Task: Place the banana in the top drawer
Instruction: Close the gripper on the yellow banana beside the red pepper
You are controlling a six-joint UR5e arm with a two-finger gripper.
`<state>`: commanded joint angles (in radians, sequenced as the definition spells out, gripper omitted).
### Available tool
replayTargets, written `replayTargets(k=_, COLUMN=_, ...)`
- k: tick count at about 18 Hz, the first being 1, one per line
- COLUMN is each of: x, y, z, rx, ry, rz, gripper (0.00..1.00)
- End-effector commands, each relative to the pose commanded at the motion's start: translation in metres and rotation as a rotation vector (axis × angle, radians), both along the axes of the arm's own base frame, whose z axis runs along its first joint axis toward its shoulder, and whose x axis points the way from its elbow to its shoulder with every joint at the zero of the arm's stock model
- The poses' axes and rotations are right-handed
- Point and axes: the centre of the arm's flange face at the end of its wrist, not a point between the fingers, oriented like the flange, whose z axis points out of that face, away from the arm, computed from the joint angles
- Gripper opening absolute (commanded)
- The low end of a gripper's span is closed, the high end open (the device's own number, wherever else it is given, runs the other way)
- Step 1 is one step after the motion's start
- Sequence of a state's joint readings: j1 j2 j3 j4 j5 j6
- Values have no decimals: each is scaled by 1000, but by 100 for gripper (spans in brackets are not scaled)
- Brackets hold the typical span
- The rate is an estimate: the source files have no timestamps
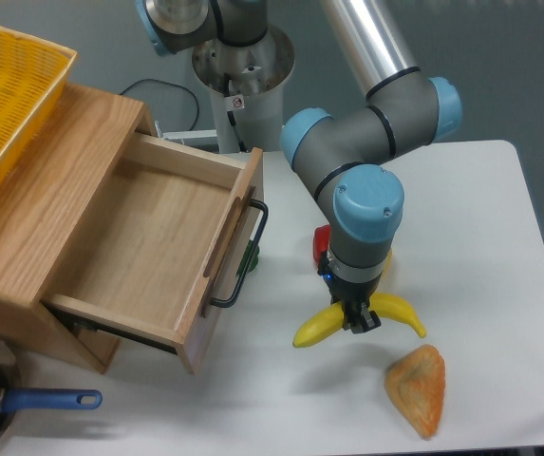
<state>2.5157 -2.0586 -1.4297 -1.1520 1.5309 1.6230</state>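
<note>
Banana (324, 326) is lying on the white table (480, 209), and we are seeing our gripper (361, 321) closing its fingers around the middle of it. We are noting the top drawer (148, 237) standing pulled open to the left, well apart, with an orange-tan pastry (418, 389) sitting near the banana

Arm bent downward, wrist vertical, claw (360, 321) pointing down, fingers nearly together.
</note>
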Motion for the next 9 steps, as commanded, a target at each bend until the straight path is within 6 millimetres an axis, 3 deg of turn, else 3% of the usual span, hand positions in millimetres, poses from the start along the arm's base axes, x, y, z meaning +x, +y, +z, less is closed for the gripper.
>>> replayTargets(k=9, x=0, y=-1, z=0, rx=-6, ry=2, rz=20, gripper=33)
